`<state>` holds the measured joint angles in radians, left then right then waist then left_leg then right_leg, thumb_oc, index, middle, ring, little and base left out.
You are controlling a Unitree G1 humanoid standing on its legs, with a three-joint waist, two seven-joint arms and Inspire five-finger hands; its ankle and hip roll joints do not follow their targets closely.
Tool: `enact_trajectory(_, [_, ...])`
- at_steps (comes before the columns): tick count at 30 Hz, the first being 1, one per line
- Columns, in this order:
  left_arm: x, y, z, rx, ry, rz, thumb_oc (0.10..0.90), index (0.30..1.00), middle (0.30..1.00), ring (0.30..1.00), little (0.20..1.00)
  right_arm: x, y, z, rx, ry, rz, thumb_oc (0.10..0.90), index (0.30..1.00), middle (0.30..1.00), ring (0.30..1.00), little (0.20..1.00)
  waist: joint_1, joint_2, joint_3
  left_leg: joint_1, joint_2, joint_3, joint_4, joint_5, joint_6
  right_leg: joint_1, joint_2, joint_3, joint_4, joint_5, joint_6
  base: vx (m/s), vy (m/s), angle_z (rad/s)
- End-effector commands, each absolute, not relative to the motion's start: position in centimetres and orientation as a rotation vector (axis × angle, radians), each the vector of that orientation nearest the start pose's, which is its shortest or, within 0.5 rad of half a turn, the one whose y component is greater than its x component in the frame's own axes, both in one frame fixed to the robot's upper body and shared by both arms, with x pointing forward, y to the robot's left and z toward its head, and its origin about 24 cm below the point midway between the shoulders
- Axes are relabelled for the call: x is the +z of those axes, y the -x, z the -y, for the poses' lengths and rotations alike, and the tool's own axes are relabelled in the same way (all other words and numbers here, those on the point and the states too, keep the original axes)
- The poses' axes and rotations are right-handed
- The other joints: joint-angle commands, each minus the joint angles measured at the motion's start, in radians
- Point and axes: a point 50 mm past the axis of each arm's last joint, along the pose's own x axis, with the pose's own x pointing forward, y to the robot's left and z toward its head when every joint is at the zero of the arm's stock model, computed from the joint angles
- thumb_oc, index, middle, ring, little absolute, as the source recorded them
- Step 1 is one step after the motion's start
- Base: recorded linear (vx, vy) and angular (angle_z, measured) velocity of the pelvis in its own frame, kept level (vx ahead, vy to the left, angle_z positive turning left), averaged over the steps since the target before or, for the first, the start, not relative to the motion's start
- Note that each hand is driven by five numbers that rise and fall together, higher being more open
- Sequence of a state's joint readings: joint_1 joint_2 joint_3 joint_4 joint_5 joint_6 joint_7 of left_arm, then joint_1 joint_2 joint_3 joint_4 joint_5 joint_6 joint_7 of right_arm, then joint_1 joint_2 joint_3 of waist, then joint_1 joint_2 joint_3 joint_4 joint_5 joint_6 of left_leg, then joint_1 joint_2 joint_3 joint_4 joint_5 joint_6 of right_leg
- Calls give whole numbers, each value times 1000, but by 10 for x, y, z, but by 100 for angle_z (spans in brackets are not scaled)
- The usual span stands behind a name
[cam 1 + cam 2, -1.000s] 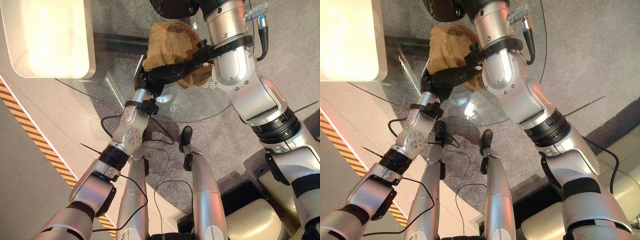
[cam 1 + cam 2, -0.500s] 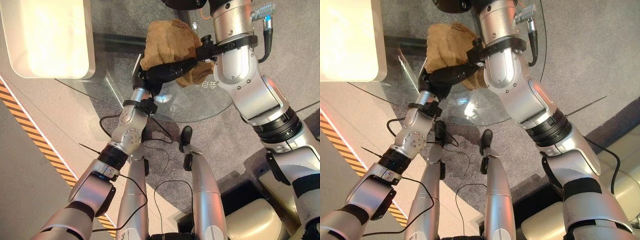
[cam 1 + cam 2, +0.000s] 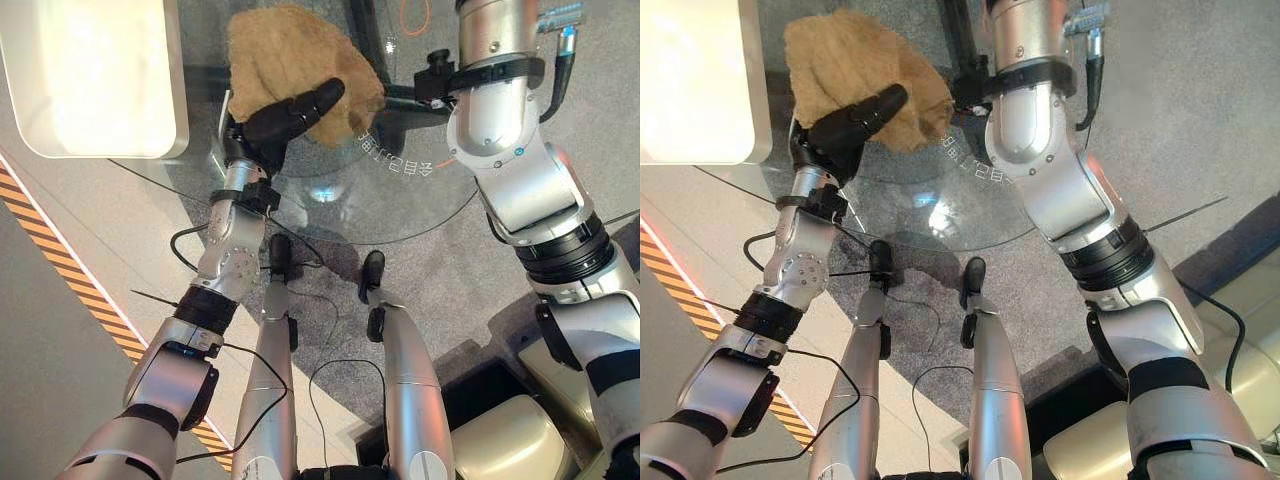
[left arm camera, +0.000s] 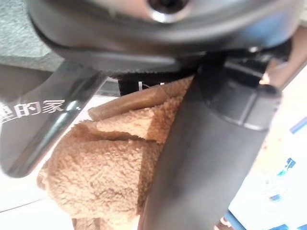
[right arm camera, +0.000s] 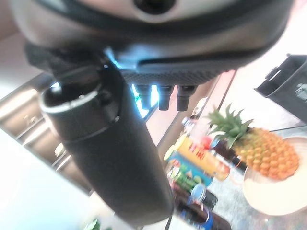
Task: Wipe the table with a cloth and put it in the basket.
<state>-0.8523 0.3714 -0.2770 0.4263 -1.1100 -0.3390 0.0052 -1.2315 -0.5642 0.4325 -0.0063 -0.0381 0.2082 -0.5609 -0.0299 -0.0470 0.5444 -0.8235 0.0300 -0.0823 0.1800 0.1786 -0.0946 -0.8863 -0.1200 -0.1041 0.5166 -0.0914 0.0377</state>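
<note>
Tan cloth (image 3: 290,55) — in left hand (image 3: 272,118)

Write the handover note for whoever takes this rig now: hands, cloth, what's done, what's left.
Left hand: fingers closed on the brown cloth, holding it above the glass table toward its left side.
Right hand: raised off the table, holding nothing that the pictures show; its fingers show in the right wrist view.
Done: the cloth is off the glass, in the left hand.
Left: finish wiping, then put the cloth in the basket.

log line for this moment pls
phase: wiping | left hand: gripping brown cloth, above glass table | right hand: raised, off the cloth, holding nothing | basket: not reached
</note>
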Motion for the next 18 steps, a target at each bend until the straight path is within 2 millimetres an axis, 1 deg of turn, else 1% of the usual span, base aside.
enact_trajectory(1, [296, -344, -132, -474, 693, 887, 100, 300, 300, 300, 200, 422, -260, 108, -335, 380, 1396, 800, 900, 900, 900, 900, 22, -15, -24, 45, -59, 55, 98, -134, 62, 108, 61, 41, -245, 142, 35, 0, 0, 0])
enact_trajectory(2, [296, -344, -132, -473, 696, 888, 100, 300, 300, 300, 200, 421, -260, 109, -336, 380, 1394, 800, 900, 900, 900, 900, 22, -15, -24, 47, -59, 55, 98, -135, 62, 109, 61, 41, -245, 141, 35, 0, 0, 0])
enact_trajectory(4, [300, -344, -139, -461, 720, 911, 100, 300, 300, 300, 200, 418, -266, 117, -380, 381, 1361, 800, 900, 900, 900, 900, 20, -11, -24, 48, -59, 56, 93, -135, 61, 109, 59, 41, -248, 140, 36, 0, 0, 0])
enact_trajectory(5, [301, -343, -139, -461, 719, 917, 100, 300, 300, 300, 200, 417, -266, 119, -392, 382, 1362, 800, 900, 900, 900, 900, 19, -12, -24, 42, -60, 57, 92, -127, 62, 104, 58, 41, -251, 148, 36, 0, 0, 0])
enact_trajectory(6, [302, -343, -142, -454, 717, 924, 100, 300, 300, 300, 200, 415, -269, 125, -440, 405, 1349, 800, 900, 900, 900, 900, 18, -11, -24, 47, -58, 56, 92, -135, 61, 108, 59, 42, -249, 141, 38, 0, 0, 0])
enact_trajectory(7, [302, -343, -143, -454, 718, 926, 100, 300, 300, 300, 200, 415, -270, 127, -454, 411, 1343, 800, 900, 900, 900, 900, 18, -11, -24, 47, -58, 56, 91, -135, 61, 108, 59, 41, -249, 142, 39, 0, 0, 0])
enact_trajectory(9, [304, -343, -147, -451, 712, 942, 100, 300, 300, 300, 200, 412, -278, 138, -498, 417, 1290, 800, 900, 900, 900, 900, 17, -9, -24, 40, -59, 57, 91, -128, 62, 102, 56, 40, -252, 149, 40, 0, 0, 0])
enact_trajectory(10, [304, -343, -147, -451, 713, 941, 100, 300, 300, 300, 200, 411, -279, 139, -501, 419, 1286, 800, 900, 900, 900, 900, 17, -8, -24, 45, -58, 56, 92, -137, 61, 106, 57, 40, -250, 142, 41, 0, 0, 0])
enact_trajectory(11, [306, -343, -148, -452, 713, 946, 100, 300, 300, 300, 200, 411, -281, 141, -511, 421, 1272, 800, 900, 900, 900, 900, 17, -8, -24, 39, -58, 57, 91, -129, 61, 100, 55, 40, -252, 150, 41, 0, 0, 0])
enact_trajectory(13, [306, -344, -152, -445, 722, 956, 100, 300, 300, 300, 200, 404, -293, 153, -543, 427, 1207, 800, 900, 900, 900, 900, 17, -5, -24, 43, -56, 56, 93, -139, 59, 103, 53, 38, -249, 141, 44, 0, 0, 0])
enact_trajectory(14, [307, -345, -156, -435, 723, 966, 100, 300, 300, 300, 200, 398, -300, 162, -569, 426, 1157, 800, 900, 900, 900, 900, 16, -4, -24, 41, -55, 56, 93, -141, 58, 100, 53, 38, -248, 140, 46, 0, 0, 0])
enact_trajectory(17, [309, -345, -161, -428, 733, 982, 100, 300, 300, 300, 200, 391, -308, 172, -608, 431, 1108, 800, 900, 900, 900, 900, 14, -1, -24, 31, -56, 56, 93, -134, 58, 90, 51, 37, -247, 146, 47, 0, 0, 0])
enact_trajectory(18, [310, -346, -166, -419, 739, 993, 100, 300, 300, 300, 200, 384, -314, 181, -636, 438, 1062, 800, 900, 900, 900, 900, 12, 3, -24, 30, -55, 56, 95, -137, 56, 88, 50, 38, -244, 144, 49, 0, 0, 0])
